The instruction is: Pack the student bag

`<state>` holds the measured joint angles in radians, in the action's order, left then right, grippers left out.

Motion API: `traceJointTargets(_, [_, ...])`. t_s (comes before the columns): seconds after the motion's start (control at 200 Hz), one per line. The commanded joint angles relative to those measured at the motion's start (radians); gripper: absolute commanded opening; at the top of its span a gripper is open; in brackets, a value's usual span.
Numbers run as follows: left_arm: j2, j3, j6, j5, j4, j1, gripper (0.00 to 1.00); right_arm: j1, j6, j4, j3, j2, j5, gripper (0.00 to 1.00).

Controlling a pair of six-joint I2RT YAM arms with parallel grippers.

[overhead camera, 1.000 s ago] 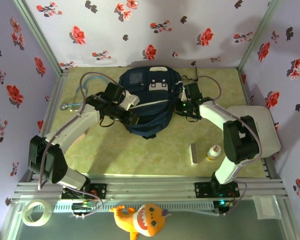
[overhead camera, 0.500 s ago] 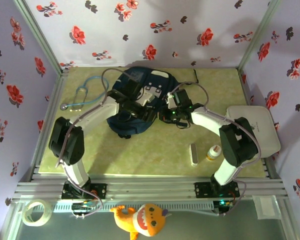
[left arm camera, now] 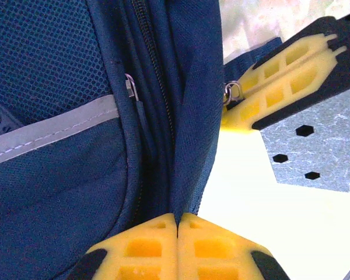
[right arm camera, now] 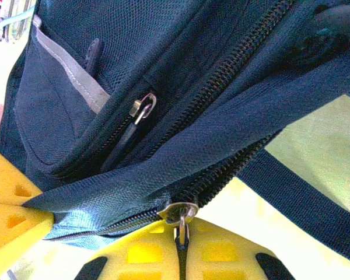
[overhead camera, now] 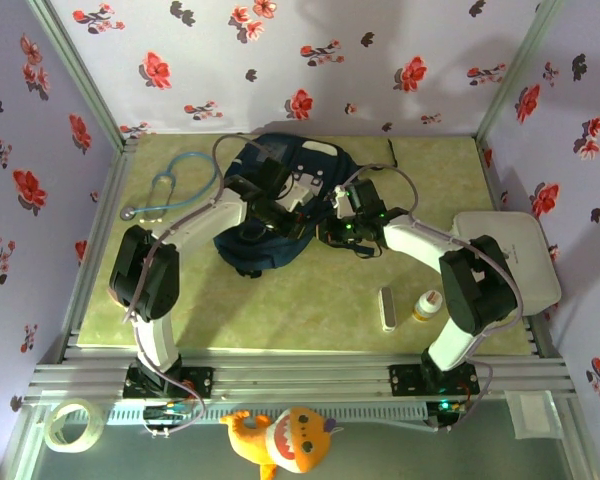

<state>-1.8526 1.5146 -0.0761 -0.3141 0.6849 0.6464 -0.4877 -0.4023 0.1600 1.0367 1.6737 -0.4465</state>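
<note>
Top view: student bag (overhead camera: 248,245) far-centre on counter (overhead camera: 310,300), dragged left and bunched up vs a second ago.

Left wrist: left pincer (left arm camera: 178,233) freshly snapped together on bag's fabric fold beside zip. Bracing for opening, probably.

Right wrist: right pincer (right arm camera: 181,248) clamped on zipper pull (right arm camera: 181,224). Zip mostly shut, contents hidden, likely nothing packed yet.

We see the student bag (left arm camera: 52,192) dark navy with a grey stripe (left arm camera: 46,131), the left gripper (left arm camera: 178,220) yellow, walls (overhead camera: 380,30) lilac with red flowers.
</note>
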Motion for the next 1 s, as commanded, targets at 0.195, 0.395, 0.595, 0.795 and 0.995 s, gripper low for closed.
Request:
traceJointTargets(0.195, [0.055,0.008,0.169,0.028,0.173,-0.002,0.0,0.1,0.047,0.011,-0.009,-0.054,0.052,0.0])
traceJointTargets(0.395, [0.08,-0.003,0.205,-0.023,0.226,-0.002,0.0,0.113,0.052,0.048,0.038,-0.019,0.145,0.02])
traceJointTargets(0.595, [0.11,-0.028,0.209,-0.055,0.226,-0.002,0.0,0.126,-0.013,0.04,0.051,-0.008,0.248,0.03])
traceJointTargets(0.795, [0.115,-0.032,0.205,-0.067,0.254,-0.002,0.0,0.134,-0.077,0.094,0.074,-0.006,0.37,0.08])
traceJointTargets(0.995, [0.118,-0.017,0.149,-0.071,0.189,-0.002,0.12,0.132,-0.051,0.042,0.016,-0.073,0.183,0.27])
